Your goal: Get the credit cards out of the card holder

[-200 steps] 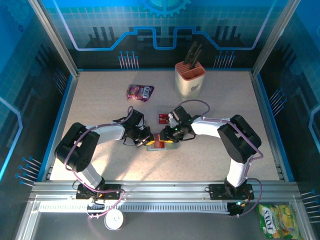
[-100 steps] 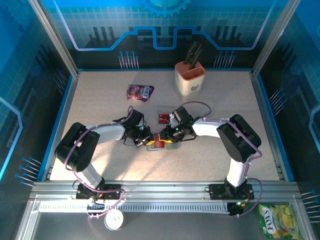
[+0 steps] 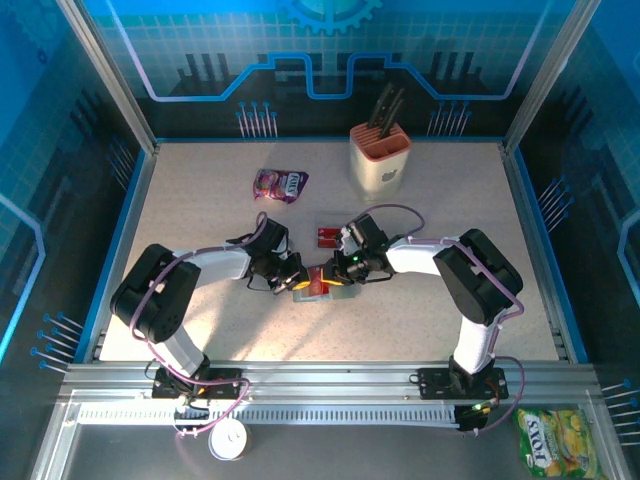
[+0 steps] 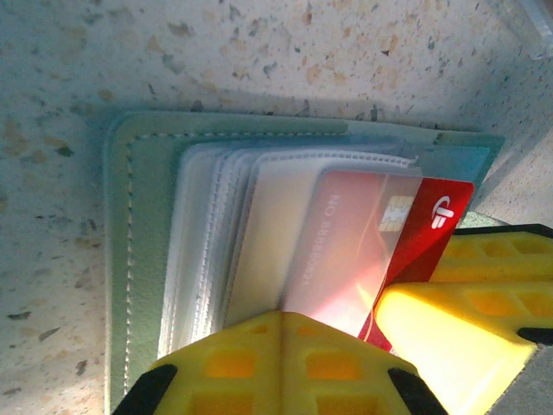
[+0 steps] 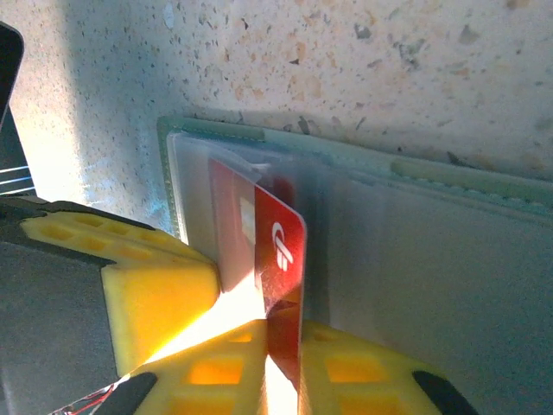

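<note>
The sage-green card holder [image 4: 143, 259] lies open on the table, its clear sleeves fanned out. A red credit card [image 5: 282, 242] sticks partly out of one sleeve, and my right gripper [image 5: 281, 333] is closing on its free edge. My left gripper [image 4: 281, 318] is shut, its yellow tips pressing down on the sleeves beside that red card [image 4: 432, 216]. In the top view the left gripper [image 3: 298, 280] and right gripper [image 3: 328, 278] meet tip to tip over the card holder [image 3: 338, 291]. Another red card [image 3: 327, 237] lies loose on the table just behind them.
A purple snack pouch [image 3: 280, 184] lies at the back left of the table. A beige knife block [image 3: 381, 158] stands at the back centre. Blue walls [image 3: 130, 220] border the table on the left, back and right.
My right gripper's jaws have been closing on the red card's edge. Both arms have stayed almost still, and the left gripper stays shut on the sleeves.
</note>
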Controlling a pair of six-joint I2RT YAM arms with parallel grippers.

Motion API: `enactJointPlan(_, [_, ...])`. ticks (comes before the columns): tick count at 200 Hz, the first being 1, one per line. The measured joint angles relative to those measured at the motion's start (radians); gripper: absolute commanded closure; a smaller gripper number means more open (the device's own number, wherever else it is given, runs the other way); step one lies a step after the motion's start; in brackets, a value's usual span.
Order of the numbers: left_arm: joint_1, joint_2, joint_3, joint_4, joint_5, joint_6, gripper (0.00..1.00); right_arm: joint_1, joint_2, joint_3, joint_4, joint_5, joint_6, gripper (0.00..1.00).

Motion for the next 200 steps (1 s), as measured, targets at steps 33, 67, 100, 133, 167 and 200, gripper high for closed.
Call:
enactJointPlan(33, [0.000,0.002,0.005,-0.003,0.000,0.001,1.00,-0.003,-0.013,-0.007,0.004,-0.002,0.000,0.90])
enactJointPlan(67, [0.000,0.002,0.005,-0.003,0.000,0.002,1.00,-0.011,-0.035,-0.021,0.006,-0.002,0.000,0.91])
enactJointPlan(100, [0.000,0.002,0.005,-0.003,-0.001,0.002,1.00,-0.021,-0.058,-0.029,-0.005,-0.001,-0.005,0.91])
enactJointPlan(133, [0.000,0.002,0.005,-0.003,0.000,0.002,1.00,-0.033,-0.090,-0.031,-0.036,0.008,-0.016,0.91])
enactJointPlan(167, [0.000,0.002,0.011,-0.012,-0.003,0.002,1.00,-0.041,-0.122,-0.031,-0.073,0.027,-0.031,0.93])
enactJointPlan(200, [0.000,0.002,0.024,-0.027,-0.004,0.001,1.00,-0.043,-0.139,-0.019,-0.130,0.035,-0.057,0.94])
